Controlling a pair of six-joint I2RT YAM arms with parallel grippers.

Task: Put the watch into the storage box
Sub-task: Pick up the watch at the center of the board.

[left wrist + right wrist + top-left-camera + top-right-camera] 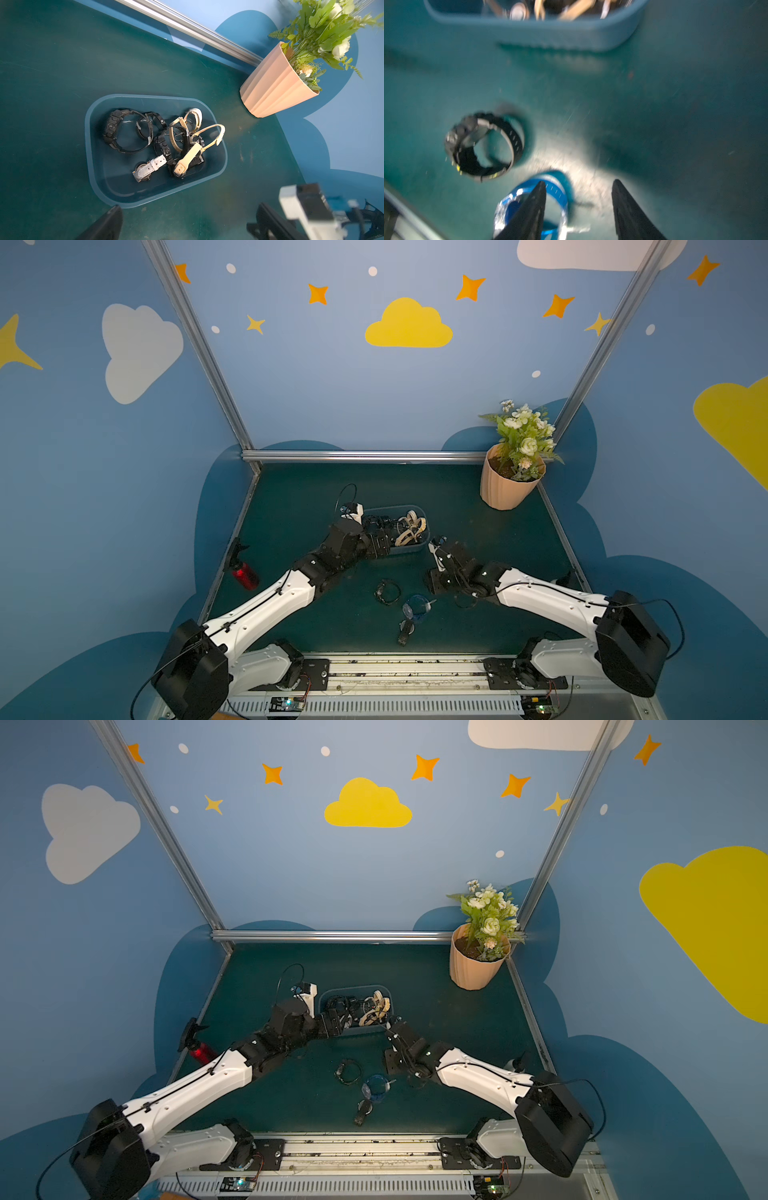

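Left gripper (189, 205), jaws spread, at shallow blue-grey plastic storage box (86, 133) (watches (187, 158) inside); right gripper (578, 181), jaws apart and empty, at blue-strapped watch (556, 193).

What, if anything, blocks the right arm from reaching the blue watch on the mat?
Probably nothing; it looks reachable. The right end effector hovers open close beside the blue watch, with no object between them. The black watch lies apart, and the left arm is away at the storage box.
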